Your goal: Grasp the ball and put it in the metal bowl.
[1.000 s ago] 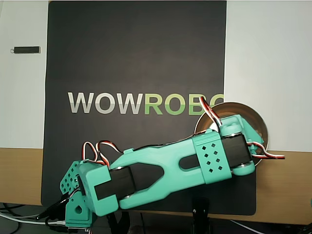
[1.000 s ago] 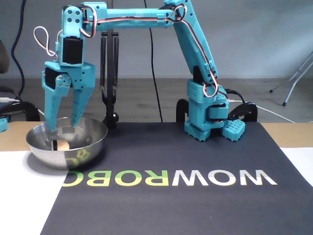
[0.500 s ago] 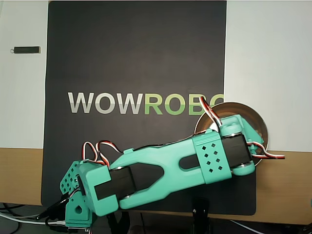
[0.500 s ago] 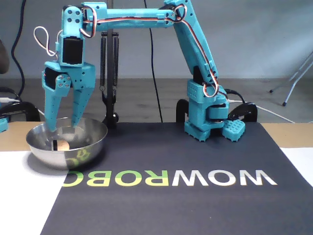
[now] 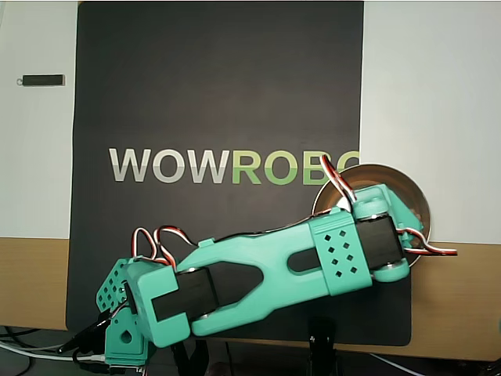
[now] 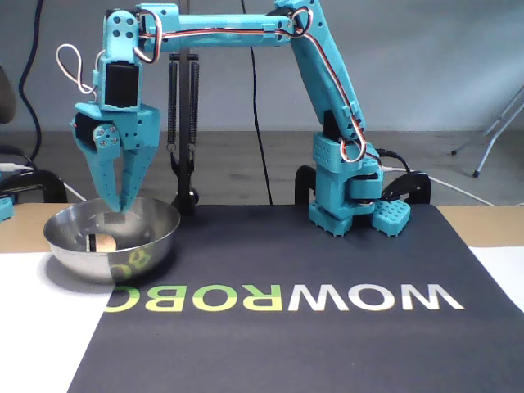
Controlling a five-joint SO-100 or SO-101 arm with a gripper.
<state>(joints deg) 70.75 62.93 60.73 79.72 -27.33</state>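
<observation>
The tan ball (image 6: 102,241) lies inside the metal bowl (image 6: 143,246) at the left of the fixed view, resting low against the bowl's inner wall. My teal gripper (image 6: 117,208) points straight down over the bowl, its fingertips just above the rim line and above the ball, apart from it. The fingers are shut together with nothing between them. In the overhead view the bowl (image 5: 395,174) shows at the right edge of the black mat, mostly covered by my wrist; the ball is hidden there.
A black mat (image 5: 219,94) with WOWROBO lettering covers the table middle. My arm's base (image 6: 348,196) stands at the mat's back edge. A small dark bar (image 5: 43,80) lies on the white surface at far left. Black stand posts (image 6: 184,123) rise behind the bowl.
The gripper's fingers have closed from open to shut above the bowl. The arm, the bowl and the ball stay where they were.
</observation>
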